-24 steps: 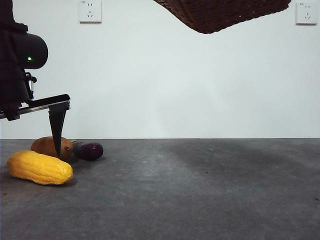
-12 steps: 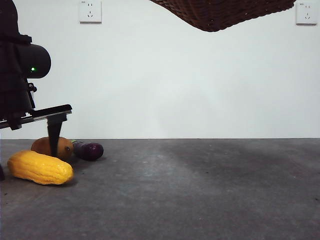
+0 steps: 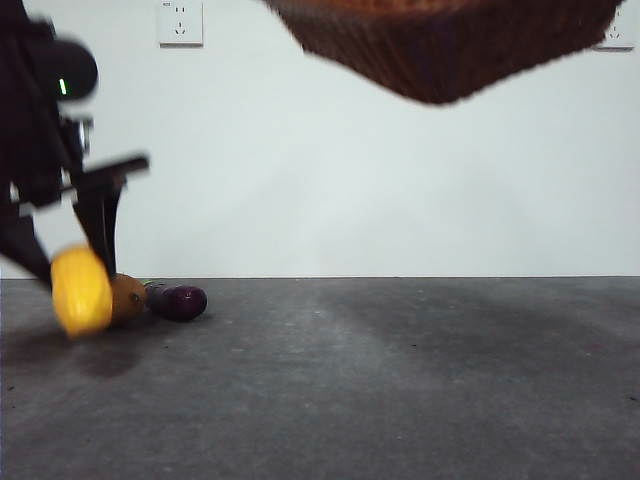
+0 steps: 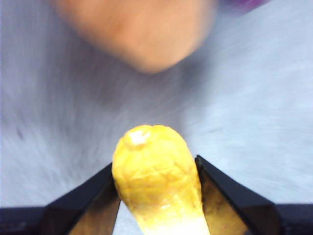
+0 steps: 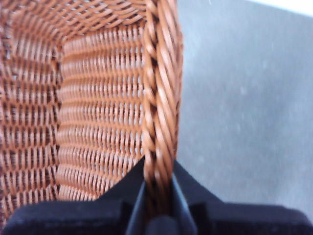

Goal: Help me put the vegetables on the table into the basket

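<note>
From the front, the dark grey surface (image 3: 380, 380) runs back to a white wall with two sockets, one (image 3: 180, 22) at upper left; I can read no writing on them. The purple eggplant (image 3: 178, 301) lies on the surface just beside the brown potato (image 3: 128, 296), which sits partly behind the yellow corn (image 3: 81, 290). The corn is blurred and hangs tilted in my left end effector (image 3: 75, 262) at the left edge; whether its low end is clear of the surface I cannot tell. The basket (image 3: 440, 50) hangs high at the top, well off the surface and well apart from the vegetables.

In my left wrist view, my left end effector (image 4: 156, 196) is closed onto the corn (image 4: 155, 183), a jaw on each side. Beyond it the potato (image 4: 142, 29) is a blur on the surface.

In my right wrist view, my right end effector (image 5: 157, 193) pinches the braided rim of the basket (image 5: 159, 98), jaws nearly together, woven wall on one side, grey surface (image 5: 244, 107) on the other
</note>
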Action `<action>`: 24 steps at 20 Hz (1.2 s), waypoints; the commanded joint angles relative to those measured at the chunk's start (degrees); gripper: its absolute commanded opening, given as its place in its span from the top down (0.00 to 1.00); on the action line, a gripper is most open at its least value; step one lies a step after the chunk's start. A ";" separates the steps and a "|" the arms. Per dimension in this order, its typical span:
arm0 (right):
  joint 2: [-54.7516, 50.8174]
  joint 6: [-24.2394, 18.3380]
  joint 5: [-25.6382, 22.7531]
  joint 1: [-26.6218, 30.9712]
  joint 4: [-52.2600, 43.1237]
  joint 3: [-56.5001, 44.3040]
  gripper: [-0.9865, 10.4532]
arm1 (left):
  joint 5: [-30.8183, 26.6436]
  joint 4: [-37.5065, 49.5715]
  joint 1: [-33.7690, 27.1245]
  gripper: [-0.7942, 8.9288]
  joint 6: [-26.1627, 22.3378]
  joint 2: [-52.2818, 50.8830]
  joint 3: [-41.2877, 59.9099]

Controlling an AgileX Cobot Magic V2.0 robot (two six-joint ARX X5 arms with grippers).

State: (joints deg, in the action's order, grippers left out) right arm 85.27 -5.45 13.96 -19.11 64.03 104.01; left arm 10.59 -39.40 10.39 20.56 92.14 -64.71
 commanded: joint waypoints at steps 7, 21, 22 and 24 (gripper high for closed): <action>10.93 5.27 0.35 0.00 -1.01 -0.35 0.92 | 5.05 -2.01 -0.66 0.93 -14.88 -22.49 0.44; 11.19 21.03 6.95 -7.69 -29.05 -26.82 0.92 | 19.89 8.46 12.20 0.93 -5.79 -28.06 0.50; 11.19 21.90 7.23 -8.17 -29.75 -26.82 0.92 | 19.82 10.73 14.21 0.93 -4.92 -24.85 0.50; 11.19 21.94 7.21 -9.16 -29.59 -26.82 0.92 | 18.27 13.97 17.90 0.93 -3.56 -18.27 0.50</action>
State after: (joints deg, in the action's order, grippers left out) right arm 96.68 15.27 20.56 -28.21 35.14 77.38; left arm 28.75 -25.56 28.36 16.12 74.22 -64.71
